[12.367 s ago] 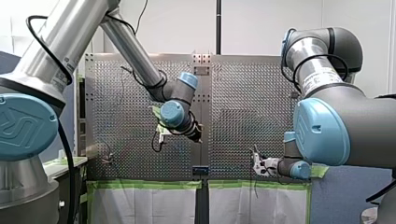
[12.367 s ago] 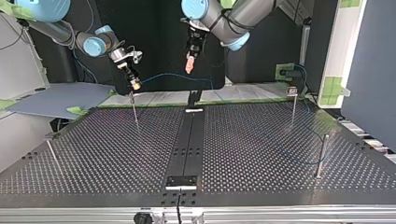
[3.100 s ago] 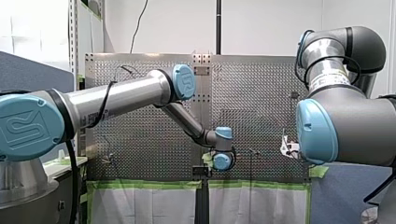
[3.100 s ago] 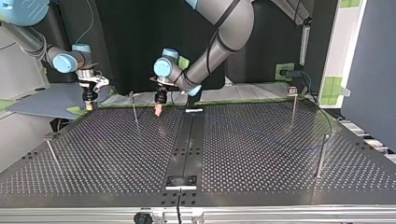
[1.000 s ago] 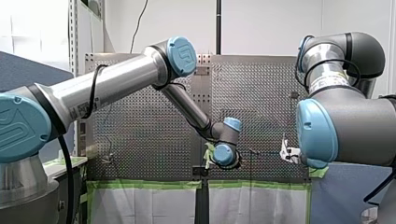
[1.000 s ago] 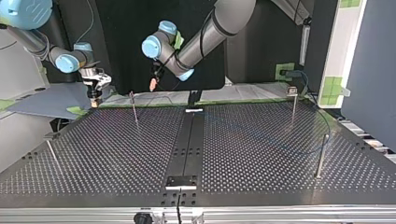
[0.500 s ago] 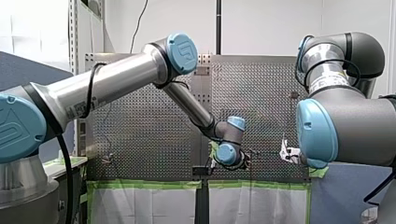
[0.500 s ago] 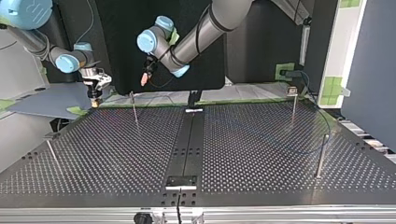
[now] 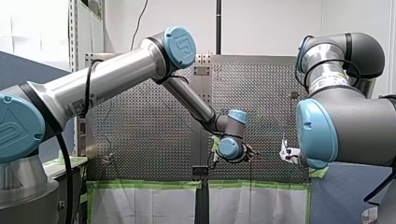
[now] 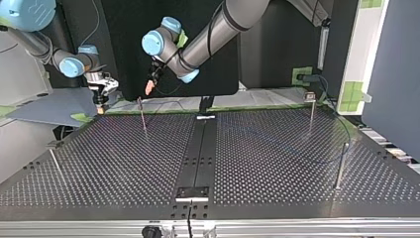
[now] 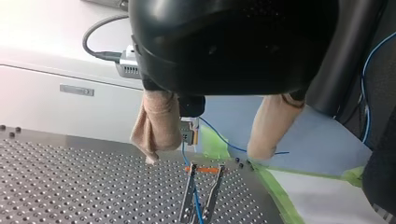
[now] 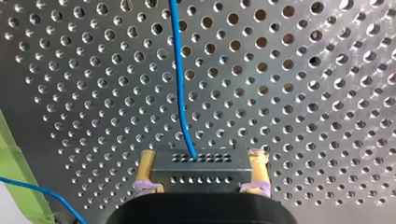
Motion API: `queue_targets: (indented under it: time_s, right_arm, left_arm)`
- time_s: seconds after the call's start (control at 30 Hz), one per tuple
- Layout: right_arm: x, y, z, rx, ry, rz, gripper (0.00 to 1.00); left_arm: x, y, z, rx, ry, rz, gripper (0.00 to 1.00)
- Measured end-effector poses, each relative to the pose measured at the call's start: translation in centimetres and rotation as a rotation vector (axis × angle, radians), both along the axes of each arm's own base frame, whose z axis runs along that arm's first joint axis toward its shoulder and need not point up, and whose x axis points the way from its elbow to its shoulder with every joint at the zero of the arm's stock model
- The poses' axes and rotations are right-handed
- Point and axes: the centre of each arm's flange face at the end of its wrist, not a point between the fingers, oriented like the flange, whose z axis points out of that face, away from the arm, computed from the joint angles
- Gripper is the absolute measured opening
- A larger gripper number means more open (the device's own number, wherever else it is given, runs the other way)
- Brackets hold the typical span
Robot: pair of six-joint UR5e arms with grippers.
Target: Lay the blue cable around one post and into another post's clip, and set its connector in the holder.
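- We are looking across a perforated table [image 10: 124, 163], with a dark strip [image 10: 200, 148] running near to far down its middle.
- Four thin posts are standing on it in the top view: far-left post [image 10: 143, 116], near-left post [image 10: 55, 161], far-right post [image 10: 311, 111] and near-right post [image 10: 340, 166].
- A blue cable [image 10: 322, 161] is lying in a loose arc on the right half.
- A small plate [image 10: 192, 193] is sitting on the strip's near end.
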Motion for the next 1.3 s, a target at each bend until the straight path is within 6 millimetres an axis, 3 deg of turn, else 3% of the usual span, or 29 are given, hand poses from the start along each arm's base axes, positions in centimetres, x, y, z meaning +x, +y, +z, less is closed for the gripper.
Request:
queue_targets:
  time_s: [1.3]
  right_arm:
    - [0.27,0.08,-0.01,0.001,0.0,0.007,0.09]
  left_arm:
    - [0.12,0.22,-0.13,-0.09,0.055,0.032,1.0]
